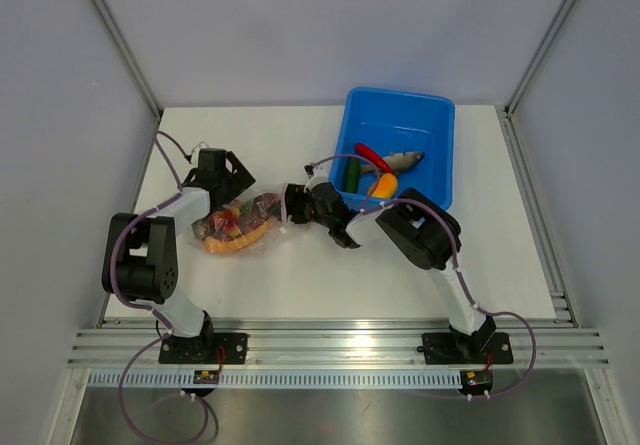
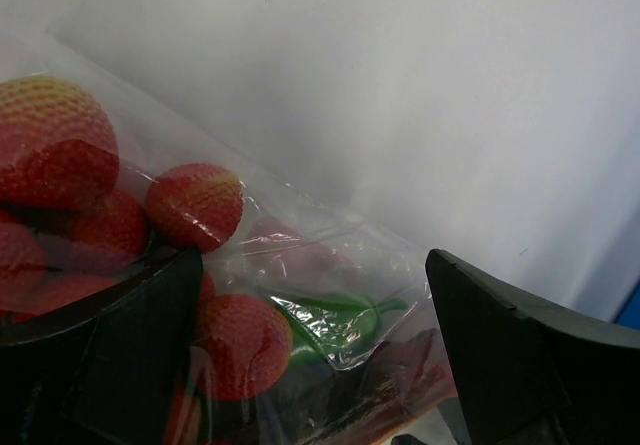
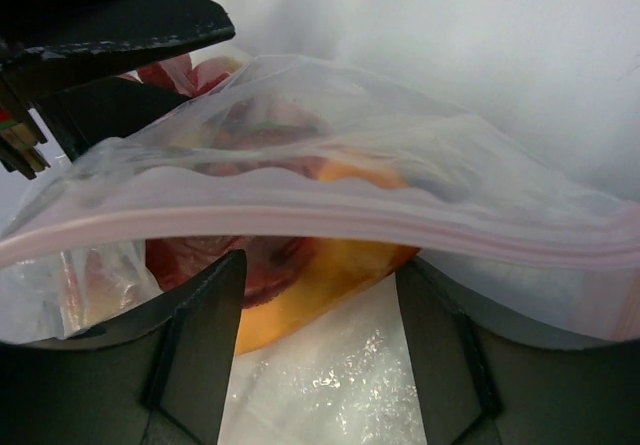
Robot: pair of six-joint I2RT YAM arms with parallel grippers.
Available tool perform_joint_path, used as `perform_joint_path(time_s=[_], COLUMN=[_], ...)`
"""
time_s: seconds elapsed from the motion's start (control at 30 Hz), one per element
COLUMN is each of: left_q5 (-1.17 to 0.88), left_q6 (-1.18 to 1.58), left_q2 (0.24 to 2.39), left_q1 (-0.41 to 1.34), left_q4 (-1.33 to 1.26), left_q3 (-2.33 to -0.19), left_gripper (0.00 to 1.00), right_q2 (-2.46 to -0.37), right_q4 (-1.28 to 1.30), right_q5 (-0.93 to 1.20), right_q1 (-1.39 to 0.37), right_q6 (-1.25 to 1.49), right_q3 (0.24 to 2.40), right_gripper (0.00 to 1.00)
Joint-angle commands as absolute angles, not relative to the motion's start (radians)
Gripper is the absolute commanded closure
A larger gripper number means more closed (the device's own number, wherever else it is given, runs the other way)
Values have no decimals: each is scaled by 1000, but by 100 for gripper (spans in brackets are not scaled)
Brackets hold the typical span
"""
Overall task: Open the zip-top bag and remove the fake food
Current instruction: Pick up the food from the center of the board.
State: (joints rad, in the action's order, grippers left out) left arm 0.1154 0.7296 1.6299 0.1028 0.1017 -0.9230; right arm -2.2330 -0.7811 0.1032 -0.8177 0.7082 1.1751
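The zip-top bag lay on the white bench, left of centre, between the two pincers. It was stuffed with fake food: red dimpled balls, something green and an orange piece showed through the crinkled plastic.

The left pincer stood spread wide at the bag's left end. Its black fingers sat on either side of the plastic and the red balls. Whether either finger pressed the film could not be told.

The right pincer was spread as well, set against the bag's right end. The pink zipper strip ran across just above its fingertips, with clear film and the orange piece in the gap between them. It pinched nothing that could be seen.

Behind the right arm, at the back right of the bench, stood a blue tub. It held a grey fish, a green cucumber, a red pepper and an orange-yellow bit.
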Motion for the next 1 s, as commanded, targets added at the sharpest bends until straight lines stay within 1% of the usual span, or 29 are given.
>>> perform_joint_path(time_s=[0.0,0.07,0.1,0.2,0.33,0.43,0.5,0.53,0.57,0.67,0.87,0.97], left_q5=[74,61,51,6,-76,-98,-109,-120,-126,-159,-195,-227], left_q6=[724,723,724,718,729,736,741,745,755,776,776,779], left_q2=[1621,1620,1618,1620,1606,1603,1605,1605,1603,1606,1615,1631], left_q1=[98,98,98,97,81,75,75,75,75,75,75,75], left_q4=[68,54,46,5,-69,-94,-94,-98,-113,-149,-167,-178], left_q3=[-902,-897,-896,-877,-838,-828,-830,-825,-821,-802,-795,-799], left_gripper=[3,4,4,5,6,7,7,7,7,7,7,7], right_q2=[-2263,-2263,-2261,-2250,-2235,-2218,-2209,-2206,-2201,-2206,-2233,-2250], right_q4=[-830,-834,-831,-836,-850,-871,-870,-861,-854,-839,-822,-825], right_q5=[144,144,147,149,150,155,163,163,161,153,158,161], right_q1=[-811,-811,-811,-811,-811,-811,-813,-815,-813,-813,-813,-813], right_q6=[715,712,713,709,695,686,677,670,663,661,678,689], right_q3=[1212,1209,1210,1204,1193,1174,1170,1170,1169,1180,1210,1221], right_gripper=[33,36,39,43,43,43,40,37,30,24,23,25])
